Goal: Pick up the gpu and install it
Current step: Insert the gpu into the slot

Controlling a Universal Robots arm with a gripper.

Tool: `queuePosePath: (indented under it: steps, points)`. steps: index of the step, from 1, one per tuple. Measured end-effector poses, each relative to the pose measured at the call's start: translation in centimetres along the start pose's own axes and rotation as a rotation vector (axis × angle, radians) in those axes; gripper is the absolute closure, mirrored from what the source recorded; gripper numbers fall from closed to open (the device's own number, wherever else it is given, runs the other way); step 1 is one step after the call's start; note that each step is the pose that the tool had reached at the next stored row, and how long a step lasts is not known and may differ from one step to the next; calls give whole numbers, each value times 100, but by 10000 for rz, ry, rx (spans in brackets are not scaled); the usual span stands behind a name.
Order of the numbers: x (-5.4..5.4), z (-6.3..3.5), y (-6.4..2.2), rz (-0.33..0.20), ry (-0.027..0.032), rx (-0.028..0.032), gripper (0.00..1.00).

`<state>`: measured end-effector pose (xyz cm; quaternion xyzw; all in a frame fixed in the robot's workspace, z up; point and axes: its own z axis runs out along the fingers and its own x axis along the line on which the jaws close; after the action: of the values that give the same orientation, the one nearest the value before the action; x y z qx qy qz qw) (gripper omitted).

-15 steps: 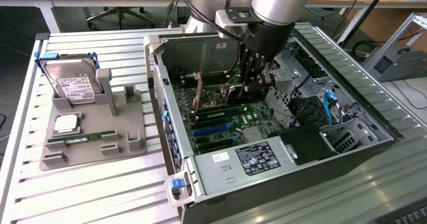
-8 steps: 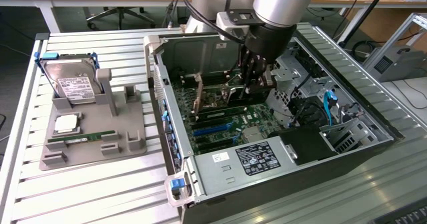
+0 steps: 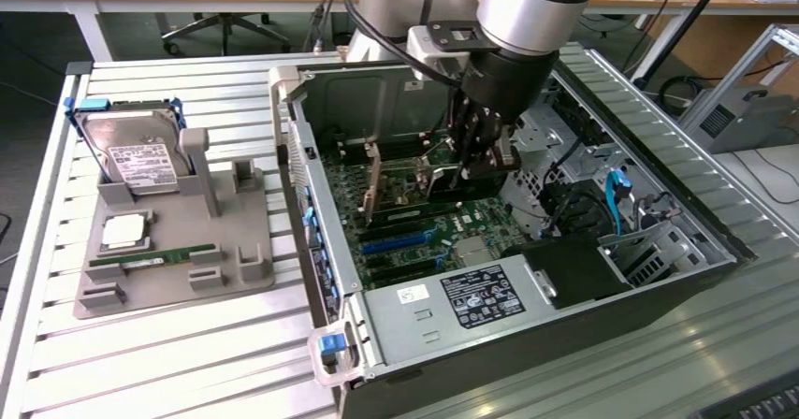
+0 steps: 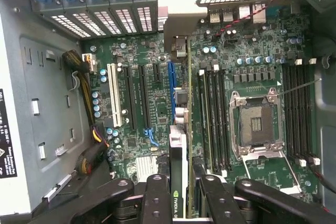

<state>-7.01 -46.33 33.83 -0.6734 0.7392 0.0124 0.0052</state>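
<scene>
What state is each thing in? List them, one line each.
tool: shut on gpu
gpu: gripped edge-on, down inside the case; seated or not, cannot tell
case: open, side panel off
CPU socket: empty
hard drive: propped in the stand, outside the case
memory stick: resting on the stand

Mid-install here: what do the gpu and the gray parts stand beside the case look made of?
The gpu, clamped in the claw: green fibreglass-like circuit board, matte, with a pale bracket that looks like bare metal, faintly shiny. The gray stand: probably moulded or printed plastic, uniformly matte and blocky.
</scene>
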Motion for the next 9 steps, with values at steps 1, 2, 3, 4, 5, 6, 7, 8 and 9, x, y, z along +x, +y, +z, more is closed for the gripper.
queuePosePath:
  steps: [1, 2, 3, 4, 5, 6, 7, 8, 9]
  points:
    - [0, 11, 0, 0, 0, 0, 73]
    - [1, 24, 0, -1, 0, 1, 73]
    - [1, 37, 1, -1, 1, 0, 73]
    - [2, 69, 5, 0, 1, 0, 73]
    - [3, 93, 8, 0, 1, 0, 73]
    - [4, 110, 10, 0, 1, 0, 73]
    - [5, 141, 15, 1, 1, 0, 73]
    - [5, 155, 18, 0, 0, 1, 73]
    - [6, 166, 20, 0, 1, 0, 73]
